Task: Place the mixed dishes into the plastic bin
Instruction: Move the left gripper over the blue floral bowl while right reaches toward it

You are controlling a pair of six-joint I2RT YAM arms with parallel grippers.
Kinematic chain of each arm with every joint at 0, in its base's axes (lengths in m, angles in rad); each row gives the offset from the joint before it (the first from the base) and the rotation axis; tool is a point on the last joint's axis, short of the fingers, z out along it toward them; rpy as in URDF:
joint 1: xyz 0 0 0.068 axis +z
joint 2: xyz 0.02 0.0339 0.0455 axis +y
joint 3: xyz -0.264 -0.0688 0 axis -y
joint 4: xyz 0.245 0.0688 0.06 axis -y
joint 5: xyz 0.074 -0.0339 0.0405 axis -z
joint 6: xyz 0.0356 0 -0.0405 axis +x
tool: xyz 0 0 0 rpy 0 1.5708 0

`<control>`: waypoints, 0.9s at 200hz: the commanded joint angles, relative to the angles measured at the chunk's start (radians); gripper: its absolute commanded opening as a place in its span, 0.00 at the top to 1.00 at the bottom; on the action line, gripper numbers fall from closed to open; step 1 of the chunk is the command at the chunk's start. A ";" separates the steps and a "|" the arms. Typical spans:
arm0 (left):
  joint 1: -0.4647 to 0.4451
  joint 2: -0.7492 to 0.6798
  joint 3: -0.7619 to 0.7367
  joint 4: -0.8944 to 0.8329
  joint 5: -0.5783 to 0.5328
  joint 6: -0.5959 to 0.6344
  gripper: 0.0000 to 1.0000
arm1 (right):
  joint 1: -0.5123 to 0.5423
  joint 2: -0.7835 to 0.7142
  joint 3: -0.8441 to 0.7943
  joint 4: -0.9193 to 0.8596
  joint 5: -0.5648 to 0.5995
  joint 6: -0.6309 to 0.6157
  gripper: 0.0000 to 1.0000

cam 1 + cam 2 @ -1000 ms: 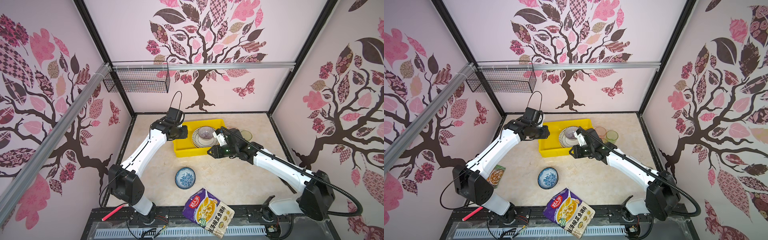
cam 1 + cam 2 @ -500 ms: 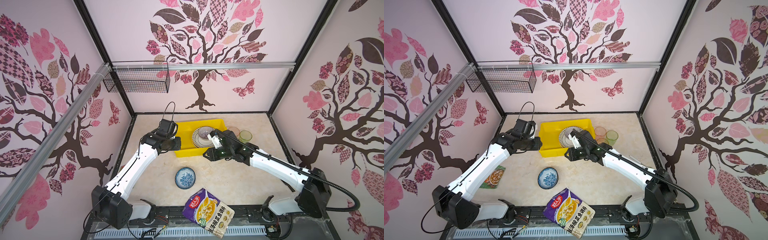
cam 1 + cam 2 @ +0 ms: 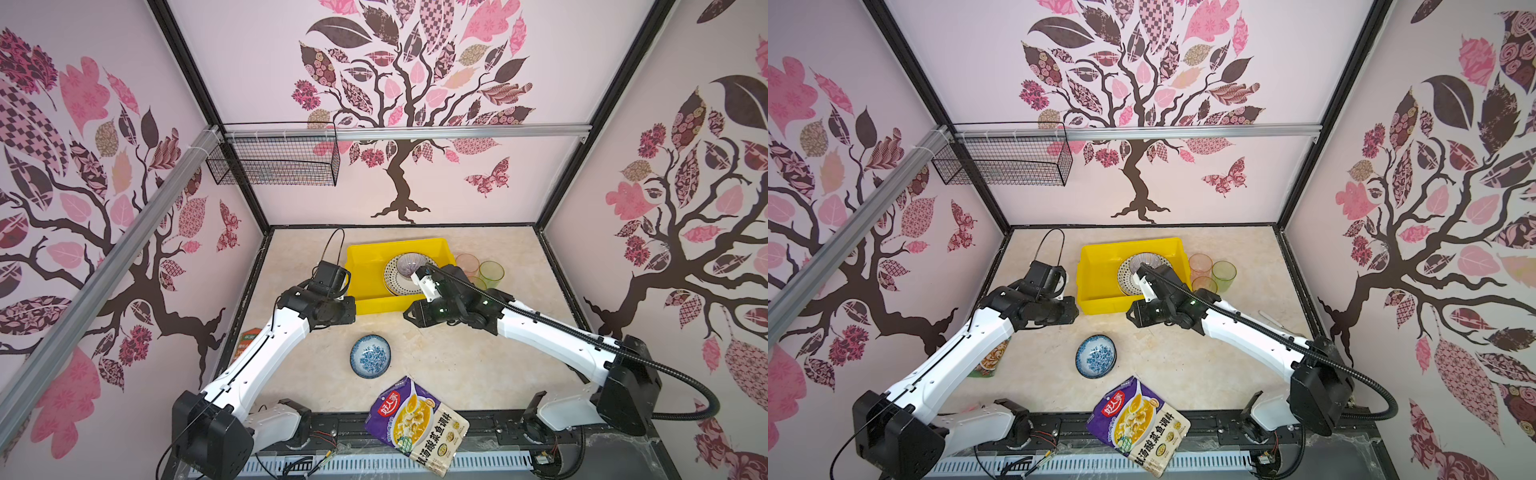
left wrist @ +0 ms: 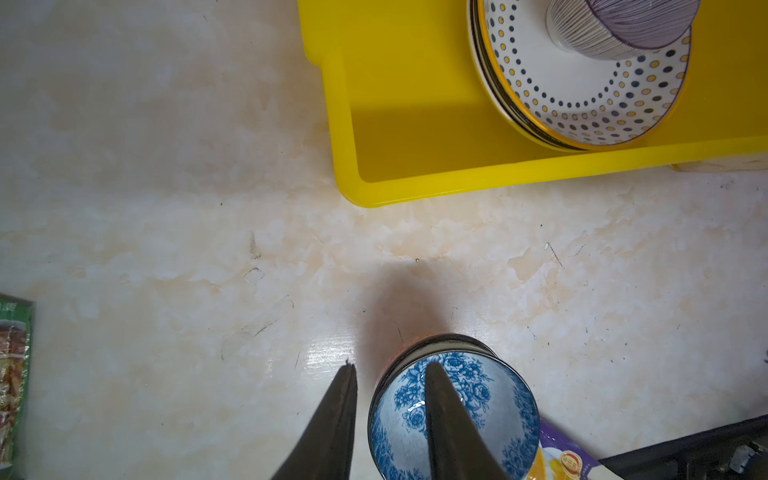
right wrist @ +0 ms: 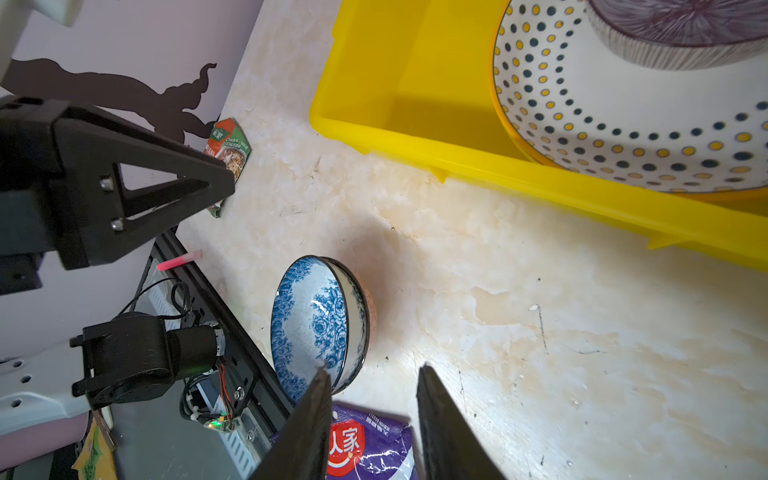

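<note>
While both top views look down on the marble table (image 3: 457,361), the yellow plastic bin (image 3: 374,305) sits near the back wall. It holds a stack of plates with the dotted plate (image 3: 391,276) on top and a lined bowl (image 3: 410,263) resting on that. Just beside the bin's right wall stand 3 tumblers: pink (image 3: 467,264), green (image 3: 491,274) and amber (image 3: 477,283). The blue floral bowl (image 3: 370,356) stands upright in front of the bin, well apart from it. The purple food pouch (image 3: 417,422) lies farther out still.

From the left wrist, the left gripper (image 4: 390,368) hangs above the table in front of the bin. Its 2 fingers are narrowly parted and hold nothing, and 1 fingertip overlaps the floral bowl in the picture. A green-orange seasoning packet (image 4: 14,374) shows at the frame edge.

From the right wrist, the right gripper (image 5: 373,370) is likewise slightly parted and empty, over bare table between bin and pouch.
</note>
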 commanded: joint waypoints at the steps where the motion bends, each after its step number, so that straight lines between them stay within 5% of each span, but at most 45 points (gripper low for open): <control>1: 0.004 -0.024 -0.048 -0.009 0.017 -0.025 0.68 | 0.015 0.021 0.021 -0.014 0.018 0.012 0.62; 114: 0.004 -0.051 -0.144 0.013 0.008 -0.081 0.67 | 0.099 0.064 -0.003 -0.043 0.054 0.006 0.62; 180: 0.005 -0.072 -0.149 -0.001 -0.014 -0.074 0.66 | 0.191 0.183 0.113 -0.151 0.149 -0.038 0.60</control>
